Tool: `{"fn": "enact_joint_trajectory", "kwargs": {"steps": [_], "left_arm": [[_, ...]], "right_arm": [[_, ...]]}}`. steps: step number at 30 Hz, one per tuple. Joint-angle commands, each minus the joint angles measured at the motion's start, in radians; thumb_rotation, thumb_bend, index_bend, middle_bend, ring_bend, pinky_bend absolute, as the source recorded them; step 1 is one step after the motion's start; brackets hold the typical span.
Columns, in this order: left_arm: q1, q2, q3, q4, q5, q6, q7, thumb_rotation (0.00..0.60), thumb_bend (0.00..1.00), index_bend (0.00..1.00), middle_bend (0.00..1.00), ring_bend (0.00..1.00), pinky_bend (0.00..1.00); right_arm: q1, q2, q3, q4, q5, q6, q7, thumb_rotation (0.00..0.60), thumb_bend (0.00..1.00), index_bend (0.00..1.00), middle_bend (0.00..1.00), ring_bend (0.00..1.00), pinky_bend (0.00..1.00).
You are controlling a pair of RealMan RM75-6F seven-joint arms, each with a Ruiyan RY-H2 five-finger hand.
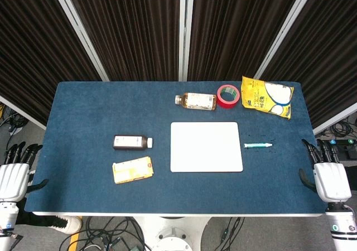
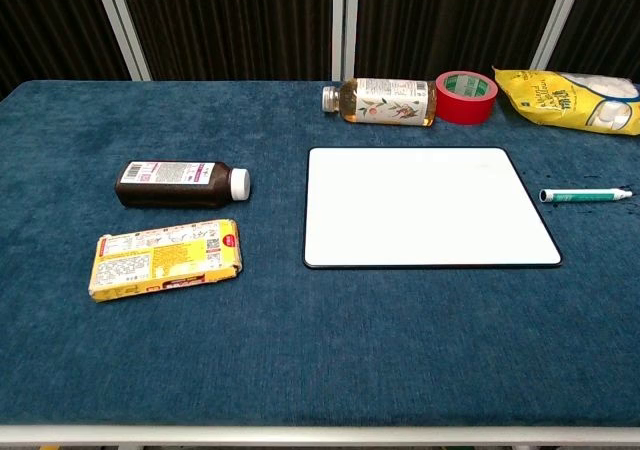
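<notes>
Lying flat on the blue cloth-covered table [image 1: 83, 106], the slim white marker pen with a teal label [image 1: 257, 145] is sitting nearest the right hand [image 1: 329, 178], forward of it and inward toward the table's middle, well apart from it. Its long axis is running side to side across the table, the tapered white end pointing outward, away from the white rectangular board [image 1: 206, 146] just beside it.

The right hand is resting at the table's right edge, holding nothing, fingers extended and slightly apart. The left hand [image 1: 14, 175] is hanging at the left edge, likewise empty with fingers spread.

Nearest the left hand, a yellow flat snack packet [image 1: 133, 169] and a dark brown bottle with a white cap [image 1: 133, 142] are lying on their sides. Farther forward of the right hand, a red tape roll [image 1: 227, 96], an amber drink bottle [image 1: 196, 101] and a yellow crinkled bag [image 1: 266, 96] are sitting along the far edge.
</notes>
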Motion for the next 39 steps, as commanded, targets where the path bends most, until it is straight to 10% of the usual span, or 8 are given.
{"fn": "enact_joint_trajectory", "kwargs": {"steps": [1,14,25,39], "left_arm": [[0.000,-0.007,-0.002,0.006,0.002,0.004,0.001,0.600,0.07,0.16,0.14,0.02,0.01],[0.002,-0.004,0.000,-0.008,0.014,0.015,0.000,0.600,0.07,0.16,0.14,0.02,0.01],[0.017,0.009,0.010,-0.017,0.003,0.012,-0.012,0.600,0.07,0.16,0.14,0.02,0.01],[0.022,0.010,0.011,-0.018,-0.013,0.001,-0.021,0.600,0.07,0.16,0.14,0.02,0.01]], "right_arm": [[0.002,0.002,0.000,-0.004,0.001,-0.003,-0.001,0.600,0.33,0.08,0.20,0.05,0.07],[0.133,-0.005,0.044,0.069,0.045,-0.196,0.077,0.600,0.32,0.22,0.33,0.11,0.14],[0.357,-0.269,0.059,0.397,0.079,-0.457,-0.040,0.600,0.09,0.38,0.41,0.16,0.17],[0.434,-0.497,0.020,0.726,0.072,-0.524,0.015,0.600,0.12,0.45,0.46,0.19,0.17]]}}
